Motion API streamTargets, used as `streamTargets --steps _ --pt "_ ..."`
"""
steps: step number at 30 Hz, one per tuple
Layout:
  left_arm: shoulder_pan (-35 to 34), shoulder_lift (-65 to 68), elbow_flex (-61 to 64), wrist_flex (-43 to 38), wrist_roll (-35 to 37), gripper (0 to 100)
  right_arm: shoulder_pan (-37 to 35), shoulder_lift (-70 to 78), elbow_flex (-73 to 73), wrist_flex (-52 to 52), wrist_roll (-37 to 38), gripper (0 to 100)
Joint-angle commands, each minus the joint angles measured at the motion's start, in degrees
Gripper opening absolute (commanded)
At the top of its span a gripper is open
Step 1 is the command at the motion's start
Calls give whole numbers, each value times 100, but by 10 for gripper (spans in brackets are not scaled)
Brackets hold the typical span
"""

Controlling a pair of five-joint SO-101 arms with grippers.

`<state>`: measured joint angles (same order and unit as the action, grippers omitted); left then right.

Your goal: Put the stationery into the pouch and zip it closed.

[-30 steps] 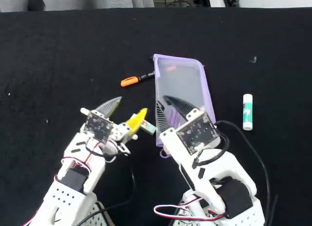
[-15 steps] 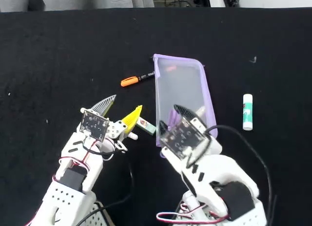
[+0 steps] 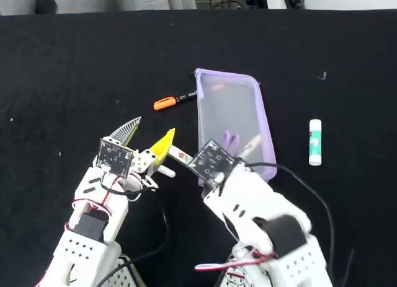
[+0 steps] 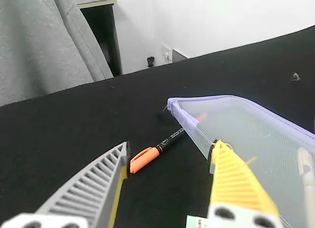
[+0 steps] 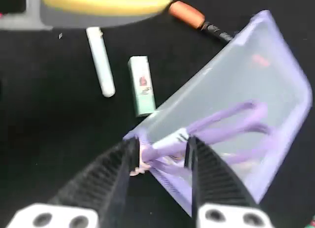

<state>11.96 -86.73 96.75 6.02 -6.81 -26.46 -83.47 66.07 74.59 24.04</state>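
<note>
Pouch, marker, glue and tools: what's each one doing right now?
Pouch: lying flat, scissors inside; zip unclear.
Orange marker: capped, on the table outside the pouch.
Glue stick: lying apart on the table.
Small green box: lying beside the pouch.
Left tool: open, empty.
Right tool: open, astride the pouch's near corner.

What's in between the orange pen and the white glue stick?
The purple pouch lies between the orange pen and the glue stick, with bare black table on the stick's side, as the high view shows.
</note>
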Motion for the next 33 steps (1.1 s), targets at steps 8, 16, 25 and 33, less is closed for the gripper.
streamTargets --steps 8,16,25,33 --pt "-31 18 110 -141 -9 273 264 1771 -356 105 457 160" --pt "-31 18 110 -141 -9 273 246 2580 -1130 888 1011 160" --pt "-31 18 110 -141 -9 273 88 3073 -3363 2426 2048 160" --pt "-31 18 110 -141 -9 273 -1055 4426 -3257 2541 2338 156"
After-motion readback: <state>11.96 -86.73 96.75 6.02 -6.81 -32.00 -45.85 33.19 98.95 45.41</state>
